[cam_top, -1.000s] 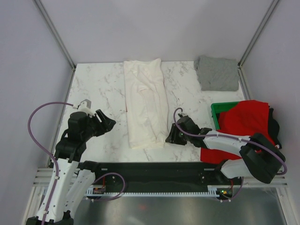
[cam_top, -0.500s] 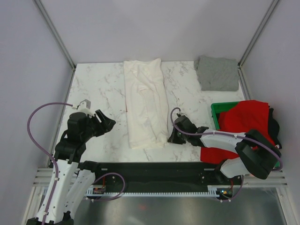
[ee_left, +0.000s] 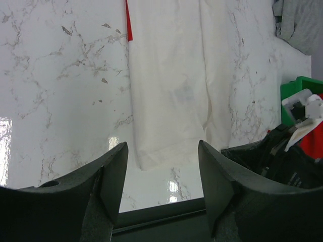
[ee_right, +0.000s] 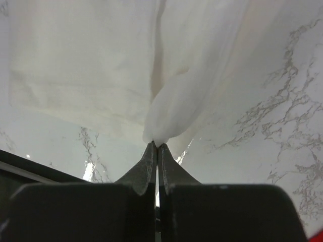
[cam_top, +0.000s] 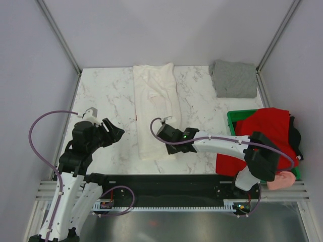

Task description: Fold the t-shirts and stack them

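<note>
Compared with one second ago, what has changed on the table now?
The right gripper moved left, from beside the white t-shirt onto its near edge, and shut on a pinch of cloth. The left gripper stayed open and still; the grey t-shirt and the red t-shirt did not move.

Matt white cloth shirt (cam_top: pixel 156 108) lies on glossy marble-patterned table (cam_top: pixel 108 96)

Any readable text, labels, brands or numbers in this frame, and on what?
None readable in any view.
The white t-shirt lies plain side up, only a red sliver at its left edge; no print shows.
The grey t-shirt, red t-shirt and green crate: no markings seen.
A small board by the left arm's base: too small to read.
</note>
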Controlling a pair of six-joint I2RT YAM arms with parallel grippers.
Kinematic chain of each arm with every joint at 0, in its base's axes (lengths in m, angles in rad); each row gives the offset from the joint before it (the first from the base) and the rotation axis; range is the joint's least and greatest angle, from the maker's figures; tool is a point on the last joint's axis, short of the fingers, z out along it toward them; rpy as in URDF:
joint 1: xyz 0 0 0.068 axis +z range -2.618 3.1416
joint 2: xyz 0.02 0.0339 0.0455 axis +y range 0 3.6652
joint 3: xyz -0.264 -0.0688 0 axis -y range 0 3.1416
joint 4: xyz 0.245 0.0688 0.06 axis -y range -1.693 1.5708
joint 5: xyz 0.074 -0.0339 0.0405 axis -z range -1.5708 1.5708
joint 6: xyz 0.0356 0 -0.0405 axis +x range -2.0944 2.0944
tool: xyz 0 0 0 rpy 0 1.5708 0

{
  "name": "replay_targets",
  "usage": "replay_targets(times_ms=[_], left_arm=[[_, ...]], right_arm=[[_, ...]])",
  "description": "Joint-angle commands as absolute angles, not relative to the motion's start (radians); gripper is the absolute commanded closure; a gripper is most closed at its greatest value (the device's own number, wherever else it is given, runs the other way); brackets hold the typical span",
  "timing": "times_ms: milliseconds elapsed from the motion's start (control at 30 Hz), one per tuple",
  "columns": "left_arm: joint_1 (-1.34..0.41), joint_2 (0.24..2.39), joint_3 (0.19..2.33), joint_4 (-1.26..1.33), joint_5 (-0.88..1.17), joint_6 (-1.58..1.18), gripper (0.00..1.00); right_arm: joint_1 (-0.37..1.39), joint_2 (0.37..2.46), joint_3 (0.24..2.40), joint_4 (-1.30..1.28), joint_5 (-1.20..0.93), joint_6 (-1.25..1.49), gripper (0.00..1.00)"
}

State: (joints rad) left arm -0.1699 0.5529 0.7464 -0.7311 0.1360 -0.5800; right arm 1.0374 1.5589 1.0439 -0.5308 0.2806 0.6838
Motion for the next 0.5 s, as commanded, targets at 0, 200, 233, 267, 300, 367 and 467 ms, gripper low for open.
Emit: replay_targets(times_ms=[0,200,233,267,300,367,467], left_arm=[[-0.172,0.541,0.746,-0.710,0.135,-0.543,0.35],[-0.172,0.543,0.744,-0.710,0.133,-0.543,0.35],[-0.172,0.543,0.745,-0.710,0.135,-0.543,0.35],[-0.172,0.546,0.746,-0.710,0.133,-0.543,0.35],[-0.172,0.545,0.746,-0.710,0.135,-0.543,0.35],[-0.172,0.545,0.744,-0.712,0.135,-0.543,0.35],[-0.172,0.548,0.744,-0.710,0.135,-0.543,0.35]], right_arm=[[1.123,1.635,1.112,-0.690,0.397,0.624,1.00],[1.219,1.703,1.184,-0.687,0.448,0.621,1.00],[1.232,1.716,1.205,-0.687,0.462,0.615,1.00],[1.244,1.721,1.215,-0.689,0.478,0.612,1.00],[1.265,1.723,1.226,-0.684,0.492,0.612,0.99],[1.285,1.723,1.249,-0.666,0.518,0.592,0.98],[1.305,1.735,1.308,-0.647,0.531,0.558,0.98]])
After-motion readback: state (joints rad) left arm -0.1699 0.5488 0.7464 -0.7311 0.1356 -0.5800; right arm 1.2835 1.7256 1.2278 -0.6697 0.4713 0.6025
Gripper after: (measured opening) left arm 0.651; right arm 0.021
